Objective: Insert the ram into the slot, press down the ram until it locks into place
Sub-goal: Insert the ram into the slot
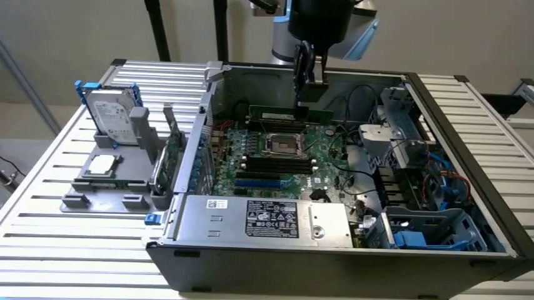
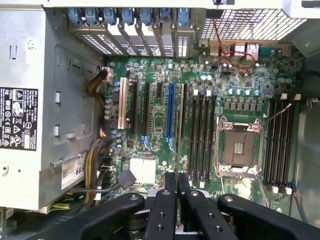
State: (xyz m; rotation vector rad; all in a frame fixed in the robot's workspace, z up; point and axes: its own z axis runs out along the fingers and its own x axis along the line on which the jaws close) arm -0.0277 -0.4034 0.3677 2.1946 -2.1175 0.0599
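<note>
My gripper (image 1: pixel 311 99) hangs down into the open computer case, shut on the ram (image 1: pixel 288 114), a thin green stick with a pale label held level at its tip. In the wrist view the fingers (image 2: pixel 167 200) are pressed together on the ram (image 2: pixel 177 150), seen edge-on as a thin line. The stick hangs above the motherboard (image 1: pixel 321 140), clear of it and parallel to the black memory slots. One group of slots (image 2: pixel 202 137) lies beside the processor socket (image 2: pixel 240 147), another group (image 2: pixel 280 140) on its other side. I cannot tell which slot the ram is over.
A grey power supply (image 1: pixel 262 219) with a black label fills the case's near end. A blue connector slot (image 2: pixel 171 112) and a white one (image 2: pixel 122 102) lie beside the memory slots. Outside the case, on the exterior view's left, a grey holder (image 1: pixel 104 181) carries a hard drive (image 1: pixel 112 119) and an expansion card (image 1: pixel 171 153).
</note>
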